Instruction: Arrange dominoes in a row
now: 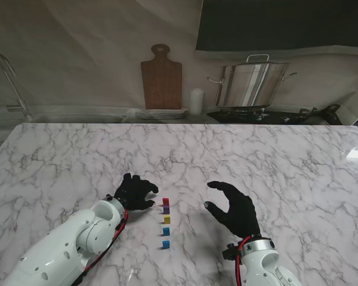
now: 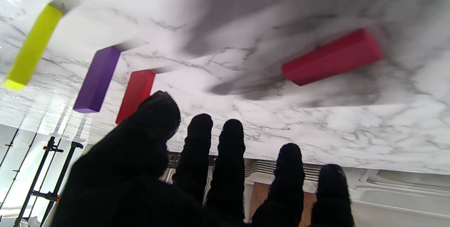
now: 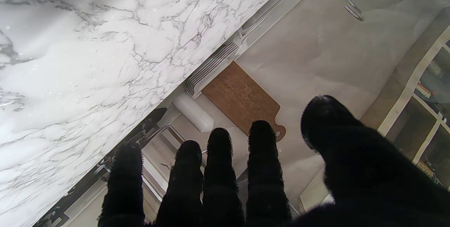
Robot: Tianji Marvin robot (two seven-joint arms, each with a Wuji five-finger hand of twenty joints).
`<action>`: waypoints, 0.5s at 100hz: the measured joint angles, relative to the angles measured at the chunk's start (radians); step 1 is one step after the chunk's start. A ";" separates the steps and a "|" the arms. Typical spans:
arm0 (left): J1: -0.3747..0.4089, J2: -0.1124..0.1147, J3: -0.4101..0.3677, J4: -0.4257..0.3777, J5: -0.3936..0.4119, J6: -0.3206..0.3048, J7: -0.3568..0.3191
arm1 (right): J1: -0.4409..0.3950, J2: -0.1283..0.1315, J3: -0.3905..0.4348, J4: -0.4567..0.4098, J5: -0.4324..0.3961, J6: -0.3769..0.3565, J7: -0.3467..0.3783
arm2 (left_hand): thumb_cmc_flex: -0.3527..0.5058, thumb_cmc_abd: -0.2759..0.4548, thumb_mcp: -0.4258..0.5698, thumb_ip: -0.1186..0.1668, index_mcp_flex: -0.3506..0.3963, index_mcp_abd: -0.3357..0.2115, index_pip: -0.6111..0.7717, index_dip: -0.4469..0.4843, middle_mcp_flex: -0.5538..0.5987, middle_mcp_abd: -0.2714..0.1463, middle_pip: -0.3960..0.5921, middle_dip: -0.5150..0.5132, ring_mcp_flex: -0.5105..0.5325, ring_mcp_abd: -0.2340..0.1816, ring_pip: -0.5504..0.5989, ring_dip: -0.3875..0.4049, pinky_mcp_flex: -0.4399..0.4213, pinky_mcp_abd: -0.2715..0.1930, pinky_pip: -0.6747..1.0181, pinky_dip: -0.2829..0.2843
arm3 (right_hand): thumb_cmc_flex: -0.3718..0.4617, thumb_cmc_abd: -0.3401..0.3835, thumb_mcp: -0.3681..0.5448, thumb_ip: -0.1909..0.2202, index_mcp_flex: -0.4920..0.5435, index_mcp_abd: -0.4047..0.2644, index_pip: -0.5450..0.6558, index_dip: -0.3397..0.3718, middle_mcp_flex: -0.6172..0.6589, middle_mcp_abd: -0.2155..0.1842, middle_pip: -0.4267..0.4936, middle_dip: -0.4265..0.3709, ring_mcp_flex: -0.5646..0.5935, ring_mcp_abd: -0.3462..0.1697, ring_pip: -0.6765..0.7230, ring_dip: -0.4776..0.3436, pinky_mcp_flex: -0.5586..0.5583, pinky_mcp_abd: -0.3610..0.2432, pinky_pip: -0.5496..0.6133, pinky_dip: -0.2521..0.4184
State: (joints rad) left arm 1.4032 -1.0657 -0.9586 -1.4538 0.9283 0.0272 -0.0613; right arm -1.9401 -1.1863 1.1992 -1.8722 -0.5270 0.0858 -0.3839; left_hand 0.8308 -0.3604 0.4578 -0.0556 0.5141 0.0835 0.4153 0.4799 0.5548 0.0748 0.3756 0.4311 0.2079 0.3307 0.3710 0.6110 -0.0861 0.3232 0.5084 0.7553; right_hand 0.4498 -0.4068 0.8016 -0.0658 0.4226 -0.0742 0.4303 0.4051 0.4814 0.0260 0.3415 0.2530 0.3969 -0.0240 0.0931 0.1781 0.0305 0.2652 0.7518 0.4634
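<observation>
Nearest to you in the stand's view: both arms, rising from the bottom corners, with the row of dominoes between the two hands. Item, row: five small dominoes standing upright on the marble worktop [image 1: 59,155], running straight away from you — blue domino [image 1: 165,243] nearest, second blue domino [image 1: 166,230], yellow domino [image 1: 166,219], purple domino [image 1: 166,210], red domino [image 1: 165,202] farthest. Item, loose piece: the left wrist view shows a fallen red domino [image 2: 330,58] lying flat on the worktop, apart from the standing three visible there; blurred, and you cannot find it in the stand's view, likely hidden under the left hand. Item, left hand [image 1: 134,192]: just beside the far end of the row on its left, fingers spread and slightly curled, holding nothing, no contact visible. Item, right hand [image 1: 234,207]: well apart from the row on its right, fingers loosely spread, empty; its wrist view shows no domino. Judgement: left hand is the nearer; the flat piece lies beneath it and needs standing up to extend the far end.
</observation>
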 measured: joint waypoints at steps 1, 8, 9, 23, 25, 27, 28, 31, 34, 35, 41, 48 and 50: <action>0.003 0.000 -0.005 -0.002 0.002 -0.002 -0.001 | 0.000 0.000 0.000 0.000 0.000 0.000 0.000 | 0.000 0.000 0.000 0.000 0.000 0.000 0.000 0.000 0.000 0.001 0.000 0.000 0.000 0.000 -0.002 -0.001 0.000 0.000 0.000 0.000 | 0.000 0.000 0.000 0.000 0.000 0.000 0.000 0.000 0.000 0.000 0.000 0.000 0.000 0.000 0.000 0.000 0.000 0.000 0.000 0.000; 0.021 0.002 -0.039 -0.014 0.020 -0.011 -0.010 | 0.000 0.000 0.000 0.000 0.000 0.000 0.000 | 0.000 0.000 -0.003 0.000 0.000 0.000 0.000 0.000 0.000 0.005 0.000 -0.003 0.000 0.000 -0.010 -0.010 0.000 0.000 -0.001 -0.001 | 0.000 0.000 0.000 0.000 0.000 0.000 0.000 0.000 0.000 0.000 0.000 0.000 0.000 0.000 0.000 0.000 0.000 0.000 0.000 0.000; 0.023 0.003 -0.042 -0.016 0.022 -0.011 -0.012 | 0.000 0.000 -0.001 0.000 0.000 0.000 0.000 | 0.000 0.000 -0.004 0.000 0.000 0.000 0.000 0.000 0.000 0.005 0.000 -0.004 0.000 0.000 -0.012 -0.011 0.000 0.000 -0.001 -0.001 | 0.000 0.000 0.000 0.000 0.000 0.000 0.000 0.000 0.000 0.000 0.000 0.000 0.000 0.000 0.000 0.000 0.000 0.000 0.000 0.000; 0.038 0.012 -0.079 -0.020 0.044 -0.018 -0.028 | 0.000 0.000 -0.002 0.000 -0.001 0.000 -0.001 | -0.001 0.011 -0.014 0.000 0.000 0.003 -0.011 0.000 0.000 0.011 -0.001 -0.014 0.000 0.000 -0.016 -0.021 0.000 0.000 -0.001 -0.004 | 0.000 0.000 0.000 0.000 0.000 0.000 0.000 0.000 0.000 0.000 0.000 0.000 0.000 0.000 0.000 0.000 0.000 0.000 0.000 0.000; 0.039 0.013 -0.083 -0.020 0.048 -0.018 -0.030 | 0.000 0.000 -0.002 0.000 -0.001 0.000 -0.001 | -0.001 0.011 -0.014 0.000 0.000 0.009 -0.011 0.000 0.001 0.011 -0.001 -0.015 0.000 0.000 -0.017 -0.022 0.000 0.000 -0.001 -0.004 | 0.000 0.000 0.000 0.000 0.000 0.000 0.000 0.000 0.000 0.000 0.000 0.000 0.000 0.000 0.000 0.000 0.000 0.000 0.000 0.000; 0.040 0.014 -0.088 -0.020 0.052 -0.019 -0.033 | 0.000 0.000 -0.002 0.000 -0.001 0.000 -0.001 | -0.001 0.011 -0.014 0.000 0.000 0.016 -0.011 0.000 0.001 0.011 -0.001 -0.015 0.000 0.000 -0.017 -0.022 0.000 0.000 -0.001 -0.004 | 0.000 0.000 0.000 0.000 0.000 0.000 0.000 0.000 0.000 0.000 0.000 0.000 0.000 0.000 0.000 0.000 0.000 0.000 0.000 0.000; 0.041 0.014 -0.091 -0.020 0.055 -0.020 -0.034 | 0.000 0.000 -0.002 0.000 -0.001 0.000 -0.001 | -0.001 0.011 -0.014 0.000 0.000 0.021 -0.011 0.000 0.002 0.011 -0.001 -0.015 0.000 0.000 -0.018 -0.022 0.000 0.000 -0.001 -0.004 | 0.000 0.000 0.000 0.000 0.000 0.000 0.000 0.000 0.000 0.000 0.000 0.000 0.000 0.000 0.000 0.000 0.000 0.000 0.000 0.000; 0.044 0.015 -0.099 -0.020 0.062 -0.021 -0.039 | 0.000 0.000 -0.002 0.000 -0.001 0.000 -0.001 | -0.001 0.011 -0.014 0.000 0.000 0.039 -0.011 0.000 0.004 0.011 -0.001 -0.015 0.000 0.000 -0.018 -0.022 0.000 0.000 -0.001 -0.004 | 0.000 0.000 0.000 0.000 0.000 0.000 0.000 0.000 0.000 0.000 0.000 0.000 0.000 0.000 0.000 0.000 0.000 0.000 0.000 0.000; 0.047 0.016 -0.109 -0.021 0.069 -0.023 -0.045 | 0.000 0.000 -0.003 0.000 -0.001 0.000 -0.002 | -0.001 0.011 -0.014 0.000 -0.005 0.053 -0.011 0.000 0.014 0.011 -0.001 -0.015 0.000 0.000 -0.018 -0.022 0.000 0.000 -0.001 -0.005 | 0.000 0.000 0.000 0.000 0.000 0.000 0.000 0.000 0.000 0.000 0.000 0.000 0.000 0.000 0.000 0.000 0.000 0.000 0.000 0.000; 0.048 0.016 -0.112 -0.021 0.071 -0.023 -0.047 | 0.000 0.000 -0.003 0.000 -0.001 0.000 -0.002 | -0.001 0.011 -0.014 0.000 -0.012 0.056 -0.016 0.000 0.015 0.012 0.000 -0.015 0.001 0.000 -0.018 -0.022 0.000 0.000 -0.002 -0.005 | 0.000 0.000 0.000 0.000 0.000 0.000 0.000 0.000 0.000 0.000 0.000 0.000 0.000 0.000 0.000 0.000 0.000 0.000 0.000 0.000; 0.055 0.019 -0.127 -0.022 0.082 -0.025 -0.055 | 0.000 0.000 -0.003 0.000 -0.001 0.000 -0.002 | -0.001 0.011 -0.014 0.000 -0.010 0.066 -0.024 0.000 0.027 0.012 0.001 -0.015 0.002 0.000 -0.018 -0.022 0.000 0.000 -0.002 -0.007 | 0.000 0.000 0.000 0.000 0.000 0.000 0.000 0.000 0.000 0.000 0.000 0.000 0.000 0.000 0.000 0.000 0.000 0.000 0.000 0.000; 0.061 0.024 -0.135 -0.022 0.090 -0.025 -0.058 | 0.001 0.000 -0.004 0.000 -0.001 0.000 -0.002 | -0.001 0.011 -0.014 0.000 -0.010 0.077 -0.026 0.000 0.038 0.012 0.006 -0.015 0.003 0.000 -0.018 -0.022 0.000 -0.001 -0.002 -0.009 | 0.000 0.000 0.000 0.000 0.000 0.000 0.000 0.000 0.000 0.000 0.000 0.000 0.000 0.000 0.000 0.000 0.000 0.000 0.000 0.000; 0.063 0.026 -0.137 -0.022 0.093 -0.025 -0.059 | 0.001 0.000 -0.004 0.000 -0.001 0.000 -0.002 | -0.001 0.011 -0.014 0.000 -0.011 0.080 -0.027 0.000 0.044 0.012 0.010 -0.015 0.003 0.000 -0.018 -0.022 0.000 -0.001 -0.002 -0.010 | 0.000 0.000 0.000 0.000 0.000 0.000 0.000 0.000 0.000 0.000 0.000 0.000 0.000 0.000 0.000 0.000 0.000 0.000 0.000 0.000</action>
State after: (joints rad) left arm 1.4658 -1.0400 -1.0960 -1.4763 1.0210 0.0018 -0.1203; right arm -1.9393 -1.1863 1.1954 -1.8726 -0.5276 0.0861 -0.3859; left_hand 0.8301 -0.3491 0.4433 -0.0556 0.5036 0.1631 0.3879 0.4798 0.5988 0.0865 0.3860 0.4162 0.2112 0.3308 0.3526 0.5886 -0.0861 0.3227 0.5067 0.7458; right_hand 0.4498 -0.4068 0.8016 -0.0658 0.4226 -0.0742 0.4303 0.4051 0.4814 0.0260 0.3415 0.2529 0.3969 -0.0240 0.0930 0.1781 0.0304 0.2652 0.7518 0.4634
